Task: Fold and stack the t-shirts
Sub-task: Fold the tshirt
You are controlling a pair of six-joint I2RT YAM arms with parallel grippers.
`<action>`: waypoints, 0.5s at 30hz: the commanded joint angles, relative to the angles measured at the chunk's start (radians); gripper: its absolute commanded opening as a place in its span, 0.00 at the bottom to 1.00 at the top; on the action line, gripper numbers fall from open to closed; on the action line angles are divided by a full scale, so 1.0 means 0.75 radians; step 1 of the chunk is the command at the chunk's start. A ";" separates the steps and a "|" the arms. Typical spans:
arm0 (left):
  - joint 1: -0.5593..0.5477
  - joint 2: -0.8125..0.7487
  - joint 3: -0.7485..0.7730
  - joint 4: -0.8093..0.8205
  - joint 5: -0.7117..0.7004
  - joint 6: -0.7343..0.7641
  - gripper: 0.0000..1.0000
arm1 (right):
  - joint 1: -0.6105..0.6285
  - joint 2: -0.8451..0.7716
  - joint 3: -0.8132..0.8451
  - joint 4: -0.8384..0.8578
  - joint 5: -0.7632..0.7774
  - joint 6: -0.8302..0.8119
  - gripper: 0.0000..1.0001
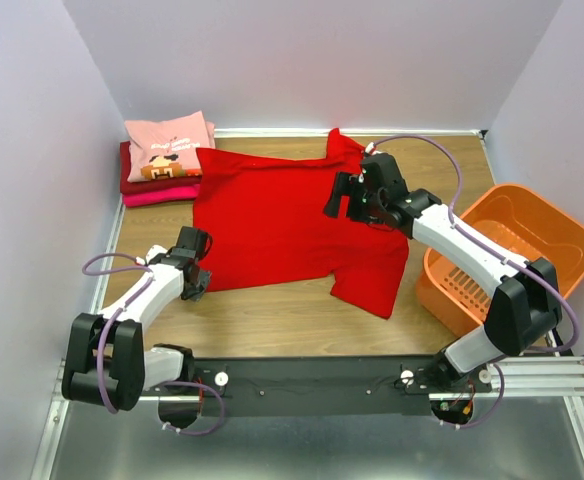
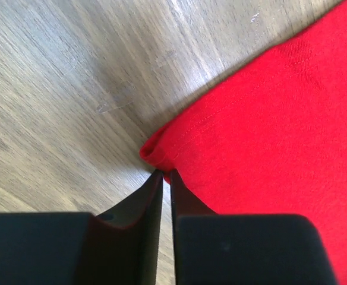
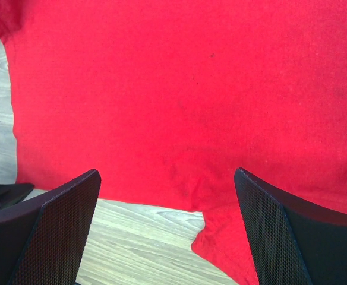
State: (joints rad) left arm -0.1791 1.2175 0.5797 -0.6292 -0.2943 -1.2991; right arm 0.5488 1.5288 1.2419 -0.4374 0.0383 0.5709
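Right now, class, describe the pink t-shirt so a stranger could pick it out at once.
On the wooden table, look to the far left corner, where folded tees are stacked. The pink t-shirt lies on top; unlike the dark red tee and magenta tee beneath and the bright red t-shirt spread alongside, it is pale with a printed graphic.

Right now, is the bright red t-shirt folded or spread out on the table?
Spread out. The bright red t-shirt lies flat and open on the table, both sleeves out, unlike the folded stack at back left.
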 commanded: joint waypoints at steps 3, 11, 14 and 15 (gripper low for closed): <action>-0.009 -0.028 -0.032 0.015 -0.023 -0.037 0.06 | 0.003 -0.038 -0.015 -0.010 0.029 -0.006 1.00; -0.009 -0.132 -0.004 -0.042 -0.100 -0.064 0.00 | 0.005 -0.042 -0.034 -0.010 0.027 -0.013 1.00; -0.009 -0.183 0.031 -0.094 -0.174 -0.086 0.00 | 0.003 -0.044 -0.036 -0.010 0.023 -0.011 1.00; -0.009 -0.200 0.045 -0.112 -0.202 -0.100 0.00 | 0.005 -0.044 -0.034 -0.010 0.020 -0.011 1.00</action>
State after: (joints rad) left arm -0.1791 1.1137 0.5739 -0.6529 -0.3294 -1.3277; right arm 0.5488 1.5280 1.2324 -0.4377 0.0391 0.5678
